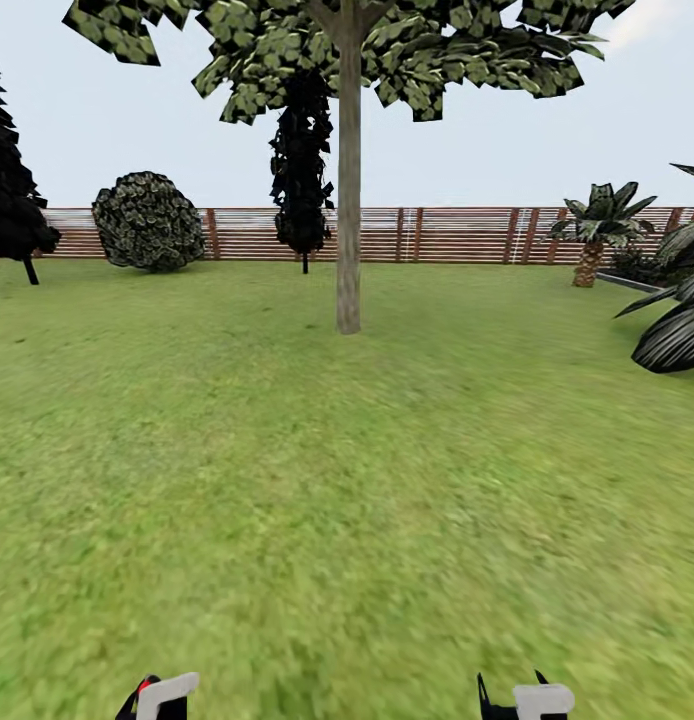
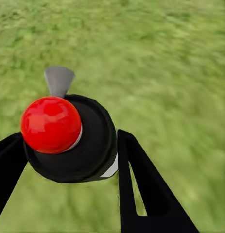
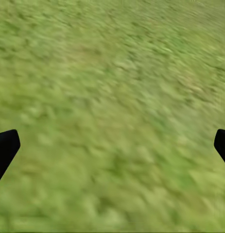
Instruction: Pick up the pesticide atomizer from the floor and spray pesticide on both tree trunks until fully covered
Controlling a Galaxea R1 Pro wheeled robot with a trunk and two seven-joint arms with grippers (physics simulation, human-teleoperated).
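In the left wrist view the pesticide atomizer (image 2: 88,145) shows its black top, a red ball (image 2: 50,124) and a grey nozzle (image 2: 59,80). My left gripper (image 2: 68,150) is shut on it, one black finger (image 2: 141,189) on each side. In the head view that gripper (image 1: 157,700) sits at the bottom left edge. One tree (image 1: 387,40) stands straight ahead across the grass, its pale trunk (image 1: 348,220) well beyond reach. My right gripper (image 3: 112,145) hangs open over bare grass, and its top also peeks in at the head view's bottom right (image 1: 517,700).
A brown slat fence (image 1: 447,235) closes the lawn at the back. A thin black-foliage tree (image 1: 302,170) stands behind the trunk, a round shrub (image 1: 147,222) and a dark tree (image 1: 12,190) to the left. A short palm (image 1: 595,230) and striped leaves (image 1: 677,330) are at the right.
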